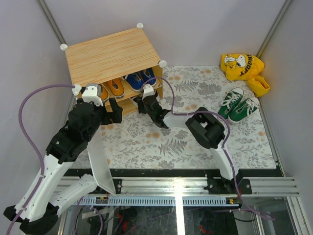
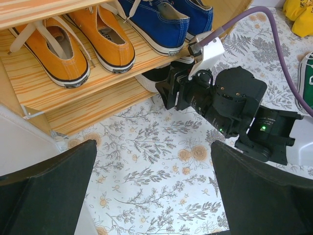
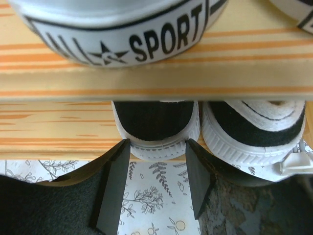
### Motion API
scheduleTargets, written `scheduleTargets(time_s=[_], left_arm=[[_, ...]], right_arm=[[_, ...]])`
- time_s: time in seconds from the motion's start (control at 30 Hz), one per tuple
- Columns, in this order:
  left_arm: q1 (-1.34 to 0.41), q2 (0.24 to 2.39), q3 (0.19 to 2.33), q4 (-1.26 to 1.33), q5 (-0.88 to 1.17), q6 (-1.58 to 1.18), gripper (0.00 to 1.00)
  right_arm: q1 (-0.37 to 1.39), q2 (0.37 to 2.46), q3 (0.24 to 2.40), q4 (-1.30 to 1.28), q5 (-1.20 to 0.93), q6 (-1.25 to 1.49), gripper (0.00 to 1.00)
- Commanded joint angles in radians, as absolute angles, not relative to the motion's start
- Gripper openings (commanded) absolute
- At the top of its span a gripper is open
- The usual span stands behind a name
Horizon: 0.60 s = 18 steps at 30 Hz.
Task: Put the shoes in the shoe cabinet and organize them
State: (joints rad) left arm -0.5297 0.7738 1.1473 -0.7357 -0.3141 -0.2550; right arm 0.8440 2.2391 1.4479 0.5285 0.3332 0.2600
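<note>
1. Left gripper (image 2: 152, 149) sat low in the left wrist frame, jaws spread wide and empty, over the floral mat (image 1: 146, 142).
2. Shoe cabinet (image 1: 110, 51) stood upper left in the top view. Its upper shelf held orange shoes (image 2: 73, 44) on the left and blue shoes (image 2: 164, 22) on the right, heels outward.
3. Lower shelf held two black shoes (image 3: 155, 120). Right gripper (image 3: 156, 152) was partly closed, its fingers flanking the left heel; contact unclear.
4. Green shoes (image 1: 238, 105) lay on the mat at right, well apart from the cabinet.
5. Yellow bag (image 1: 242, 66) was at upper right.
</note>
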Motion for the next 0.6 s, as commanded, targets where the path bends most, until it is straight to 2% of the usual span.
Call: scheduleTargets(time_s=[0.0, 0.13, 0.27, 0.37, 0.57], left_arm=[[-0.535, 0.767, 1.142, -0.692, -0.333, -0.236, 1.00], [-0.538, 0.766, 1.142, -0.692, -0.336, -0.235, 1.00], [-0.537, 0.769, 1.145, -0.693, -0.339, -0.233, 1.00], [-0.538, 0.775, 1.152, -0.693, -0.339, -0.234, 1.00], [-0.537, 0.786, 1.165, -0.692, -0.333, -0.236, 1.00]], right_arm=[[0.827, 2.266, 1.520, 0.578, 0.376, 0.279, 0.55], [0.823, 2.270, 1.518, 0.574, 0.382, 0.293, 0.55], [0.824, 2.224, 1.474, 0.552, 0.368, 0.307, 0.62], [0.827, 2.140, 1.411, 0.520, 0.358, 0.326, 0.69], [0.842, 1.959, 1.287, 0.337, 0.432, 0.381, 0.72]])
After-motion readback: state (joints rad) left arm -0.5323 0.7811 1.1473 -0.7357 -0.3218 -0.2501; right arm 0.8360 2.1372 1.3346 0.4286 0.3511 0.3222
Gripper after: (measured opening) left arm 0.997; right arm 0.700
